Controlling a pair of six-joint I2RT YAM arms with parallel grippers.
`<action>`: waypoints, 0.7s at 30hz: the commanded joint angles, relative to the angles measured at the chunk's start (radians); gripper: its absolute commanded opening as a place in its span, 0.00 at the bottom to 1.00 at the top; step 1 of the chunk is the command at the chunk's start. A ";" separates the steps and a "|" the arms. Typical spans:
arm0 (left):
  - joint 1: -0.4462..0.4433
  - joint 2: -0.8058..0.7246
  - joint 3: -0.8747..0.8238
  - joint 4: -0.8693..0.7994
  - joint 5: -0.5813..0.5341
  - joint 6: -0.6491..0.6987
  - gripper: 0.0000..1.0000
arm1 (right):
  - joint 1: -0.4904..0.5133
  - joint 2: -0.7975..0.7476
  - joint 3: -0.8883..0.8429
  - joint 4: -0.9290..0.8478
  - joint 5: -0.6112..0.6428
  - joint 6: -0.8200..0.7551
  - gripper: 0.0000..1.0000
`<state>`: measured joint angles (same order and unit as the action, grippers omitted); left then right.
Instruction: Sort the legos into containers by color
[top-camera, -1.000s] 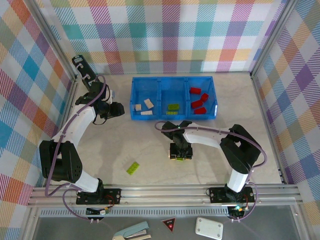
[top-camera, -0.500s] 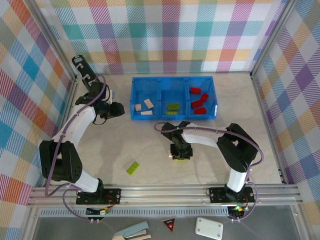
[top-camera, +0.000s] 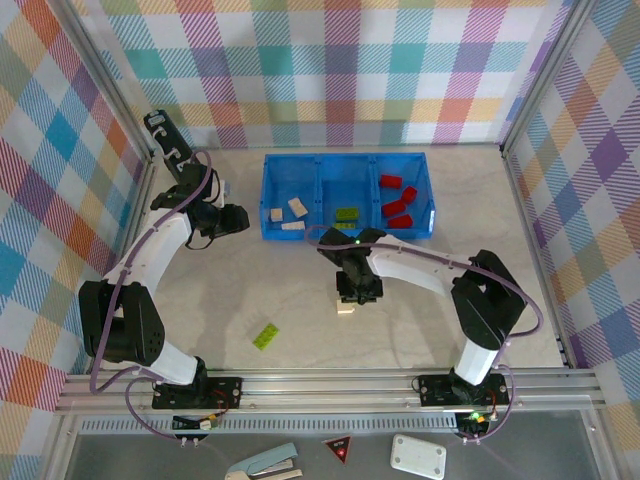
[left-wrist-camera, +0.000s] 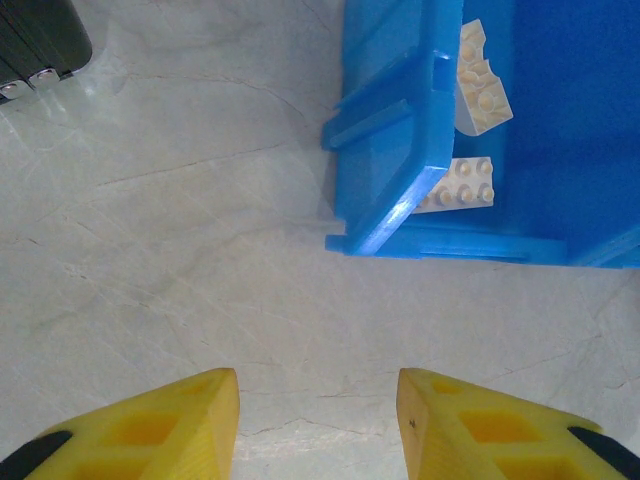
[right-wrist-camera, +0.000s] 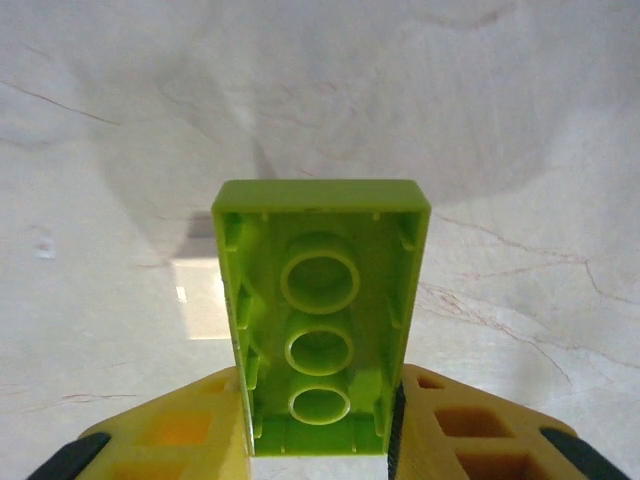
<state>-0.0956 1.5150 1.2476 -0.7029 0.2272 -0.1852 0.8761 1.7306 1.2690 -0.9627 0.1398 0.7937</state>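
1. Tray (top-camera: 345, 236): translucent blue plastic, rectangular, with three oblong compartments. It sits at the far side of the table (top-camera: 250, 280), which is pale, glossy and marble-veined.
2. Cream bricks (top-camera: 290, 212): studded and matte, in the left compartment. My left wrist view shows two (left-wrist-camera: 455, 185) close to the tray's corner.
3. Green bricks (top-camera: 347, 215): lime, in the middle compartment.
4. Red bricks (top-camera: 398, 205): several, in the right compartment.
5. Loose green brick (top-camera: 266, 336): lying flat on the table, well apart from the tray.
6. Loose cream brick (top-camera: 346, 309): on the table, just beside the right gripper (top-camera: 358, 290).
7. Right gripper: yellow fingers clamped on the long sides of a held brick (right-wrist-camera: 320, 320). The brick is lime, and its hollow underside with three round tubes faces the camera.
8. Left gripper (left-wrist-camera: 318, 420): yellow wedge fingers partly spread with nothing between them, over bare table near the tray's left end.
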 joint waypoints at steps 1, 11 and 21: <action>0.011 -0.006 0.006 0.005 0.014 0.017 0.46 | -0.025 -0.012 0.077 -0.061 0.032 -0.064 0.33; 0.011 -0.015 0.006 0.003 0.008 0.020 0.46 | -0.154 0.067 0.305 -0.082 0.019 -0.212 0.32; 0.010 -0.018 0.005 0.002 0.005 0.020 0.46 | -0.272 0.210 0.498 -0.008 -0.138 -0.376 0.31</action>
<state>-0.0956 1.5150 1.2476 -0.7033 0.2264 -0.1852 0.6170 1.9003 1.7054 -0.9882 0.0669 0.4965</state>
